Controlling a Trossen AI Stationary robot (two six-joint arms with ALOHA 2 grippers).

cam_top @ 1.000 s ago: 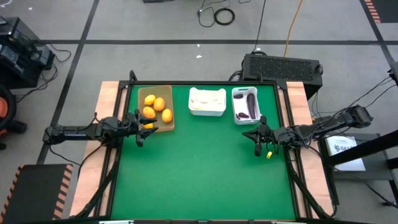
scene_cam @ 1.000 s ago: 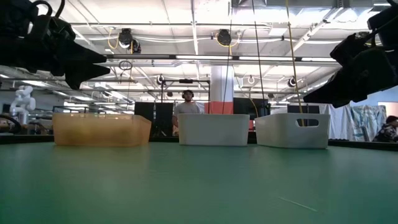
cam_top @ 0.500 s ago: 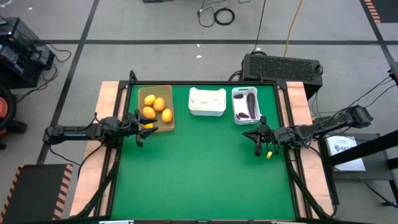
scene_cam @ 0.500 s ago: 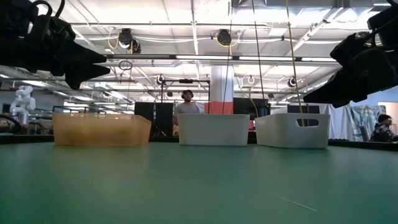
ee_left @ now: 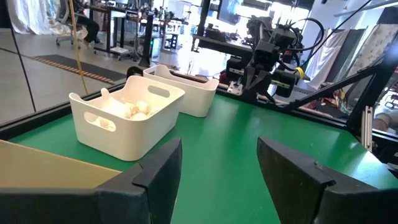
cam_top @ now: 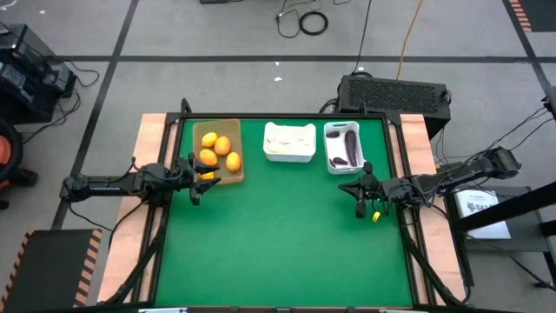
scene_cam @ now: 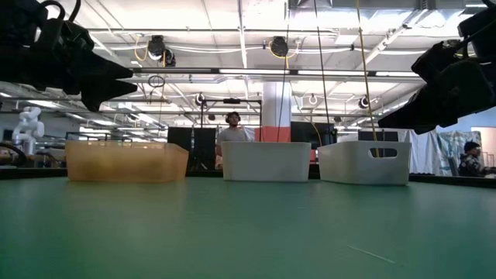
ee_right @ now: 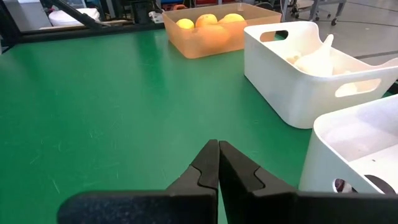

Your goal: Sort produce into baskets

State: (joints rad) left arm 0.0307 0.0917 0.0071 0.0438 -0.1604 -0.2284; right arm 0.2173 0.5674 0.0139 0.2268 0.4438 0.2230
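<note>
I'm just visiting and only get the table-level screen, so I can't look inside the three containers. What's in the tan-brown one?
Observer: The tan-brown tray holds round orange-yellow fruits.
Visitor: And the two white ones?
Observer: The middle white plastic bin holds small white garlic-like bulbs.
Visitor: The last?
Observer: The other white bin holds dark purple eggplant-like pieces.
Visitor: Are the claws carrying anything?
Observer: No. The left gripper is open and empty; the right gripper is shut on nothing.

green table (cam_top: 278,243), 3 baskets (cam_top: 289,142)
</note>
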